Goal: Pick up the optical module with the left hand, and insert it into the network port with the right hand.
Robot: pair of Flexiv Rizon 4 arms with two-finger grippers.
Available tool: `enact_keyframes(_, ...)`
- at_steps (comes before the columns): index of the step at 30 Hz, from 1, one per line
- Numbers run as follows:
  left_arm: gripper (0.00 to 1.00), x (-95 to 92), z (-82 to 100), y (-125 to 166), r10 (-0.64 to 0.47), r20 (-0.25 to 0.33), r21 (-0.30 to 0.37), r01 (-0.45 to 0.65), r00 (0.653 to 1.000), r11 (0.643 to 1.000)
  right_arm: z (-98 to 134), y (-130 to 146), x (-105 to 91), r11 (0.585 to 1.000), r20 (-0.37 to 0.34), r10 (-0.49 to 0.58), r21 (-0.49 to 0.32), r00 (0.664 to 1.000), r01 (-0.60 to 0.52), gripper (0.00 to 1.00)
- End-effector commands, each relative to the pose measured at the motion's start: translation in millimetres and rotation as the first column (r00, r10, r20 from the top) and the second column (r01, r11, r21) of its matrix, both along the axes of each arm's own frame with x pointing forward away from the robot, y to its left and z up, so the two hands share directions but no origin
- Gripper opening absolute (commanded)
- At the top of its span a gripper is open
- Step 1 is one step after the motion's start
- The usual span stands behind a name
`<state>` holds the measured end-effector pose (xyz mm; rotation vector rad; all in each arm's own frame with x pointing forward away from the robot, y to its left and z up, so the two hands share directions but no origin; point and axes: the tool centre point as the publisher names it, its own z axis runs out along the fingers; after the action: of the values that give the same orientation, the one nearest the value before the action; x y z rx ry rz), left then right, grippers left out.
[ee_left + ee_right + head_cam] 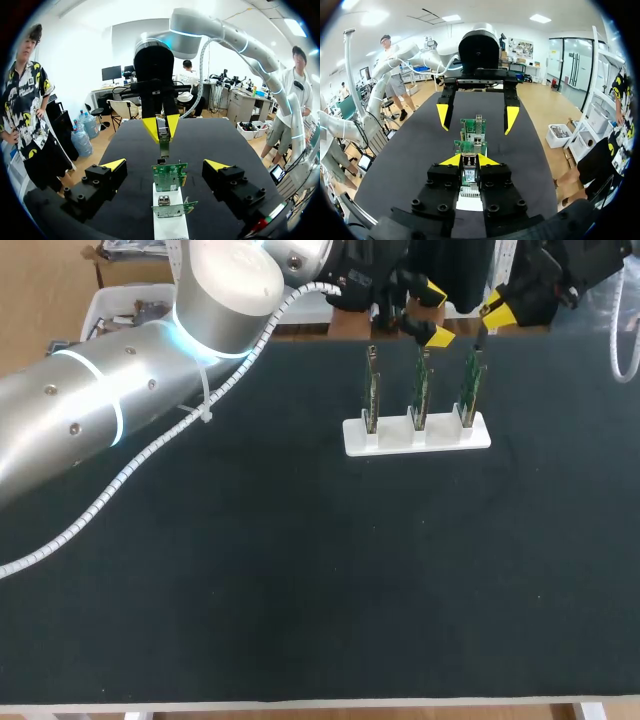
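Observation:
A white stand [417,435] holds three upright green circuit boards [421,390] in a row. My right gripper [497,310] hangs over the row's right end, shut on the small dark optical module [480,340]. In the right wrist view the module [469,176] sits between its yellow tips [470,160], just above the nearest board [470,146]. My left gripper [435,313] hovers open and holding nothing behind the middle board. From the left wrist its tips [166,165] straddle the boards [170,176], facing the right gripper [161,127] and module [164,140]. A metal port [163,201] shows on the closest board.
The black mat [300,570] covers the table, bare in front of and left of the stand. My left arm's silver body [120,410] with its white cable crosses the back left. A white bin [125,305] stands behind the table's far left edge.

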<state>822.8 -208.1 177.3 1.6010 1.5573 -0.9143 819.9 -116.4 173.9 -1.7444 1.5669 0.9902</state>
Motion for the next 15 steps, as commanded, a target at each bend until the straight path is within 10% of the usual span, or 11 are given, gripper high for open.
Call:
enact_keyframes(1,1.00,-2.5,-0.4,0.6,0.005,0.004,-0.001,-0.005,1.000,1.000,0.2,-2.6,9.9,0.962,-0.182,0.269,0.012,0.946,-0.271,0.00)
enact_keyframes(15,1.00,-2.5,-0.4,0.6,0.005,0.004,-0.001,-0.005,1.000,1.000,-2.7,0.8,11.3,0.959,-0.194,0.282,0.023,0.940,-0.283,0.00)
